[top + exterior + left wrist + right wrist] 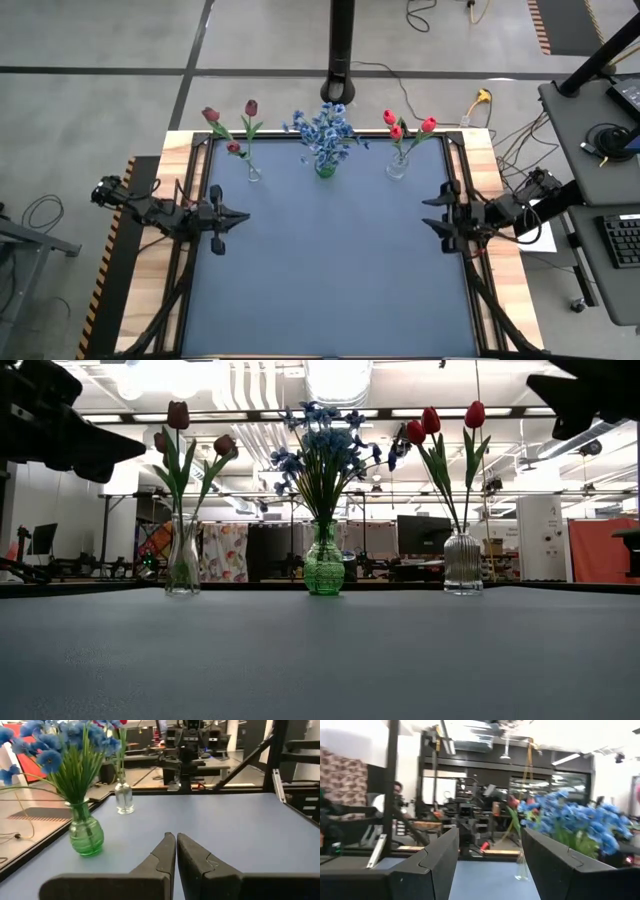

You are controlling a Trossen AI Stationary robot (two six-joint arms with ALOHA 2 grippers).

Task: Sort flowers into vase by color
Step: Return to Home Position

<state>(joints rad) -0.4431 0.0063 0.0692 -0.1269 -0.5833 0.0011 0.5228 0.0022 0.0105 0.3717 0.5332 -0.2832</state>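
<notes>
1. A blue-topped table with wooden edges is filling the middle of the high view.
2. A black post is standing just behind its far edge.
3. A keyboard is lying on a grey side desk at the right.
4. Cables are trailing across the floor.

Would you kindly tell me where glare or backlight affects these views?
Low view: ceiling lights glare above the blue blossom sprigs, leaving the left gripper and right gripper as silhouettes at the top corners. Right wrist view: the ceiling is washed out. High view: evenly lit.
</notes>
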